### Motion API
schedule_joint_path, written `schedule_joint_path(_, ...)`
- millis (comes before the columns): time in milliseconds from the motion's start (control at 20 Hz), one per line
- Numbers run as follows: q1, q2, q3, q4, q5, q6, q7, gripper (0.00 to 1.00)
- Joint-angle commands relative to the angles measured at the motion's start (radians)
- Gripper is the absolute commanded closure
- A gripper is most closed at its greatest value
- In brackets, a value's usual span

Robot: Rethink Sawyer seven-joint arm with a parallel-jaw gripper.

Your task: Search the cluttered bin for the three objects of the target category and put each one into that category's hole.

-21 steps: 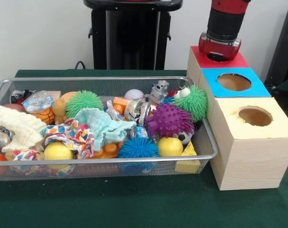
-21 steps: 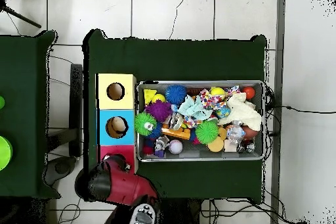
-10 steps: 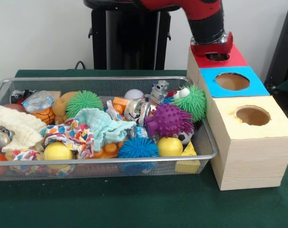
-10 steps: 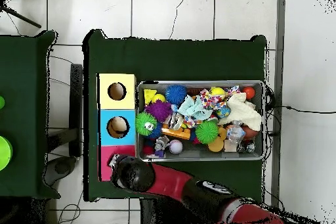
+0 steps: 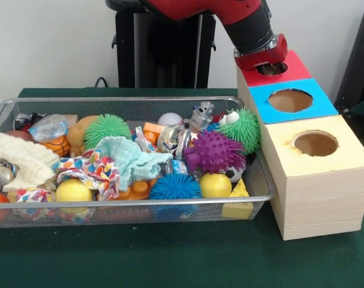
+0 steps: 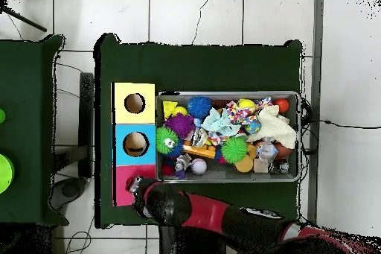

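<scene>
Arm has swung left across the upper right of the front view, gripper [image 5: 267, 65] now over the red box's hole [image 5: 271, 69], fingers hidden so grip state unclear; probably a drop-off, remaining candidates sit in the bin [image 5: 128, 203].

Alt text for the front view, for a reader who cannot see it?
A red robot arm reaches down to the red-topped box, beside blue and yellow boxes with round holes. A wire bin holds spiky balls, cloths and small toys.
</scene>
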Motion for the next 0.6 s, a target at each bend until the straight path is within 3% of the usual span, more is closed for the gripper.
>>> schedule_joint_path(50,0.109,0.297,0.203,-0.090,-0.004,-0.205,0.329,0.00)
schedule_joint_path(100,0.125,0.284,0.193,-0.085,-0.002,-0.230,0.342,0.00)
schedule_joint_path(150,0.146,0.258,0.177,-0.077,0.006,-0.262,0.354,1.00)
schedule_joint_path(300,0.187,0.222,0.150,-0.069,0.015,-0.307,0.369,1.00)
schedule_joint_path(600,0.219,0.277,0.124,-0.086,-0.001,-0.329,0.351,1.00)
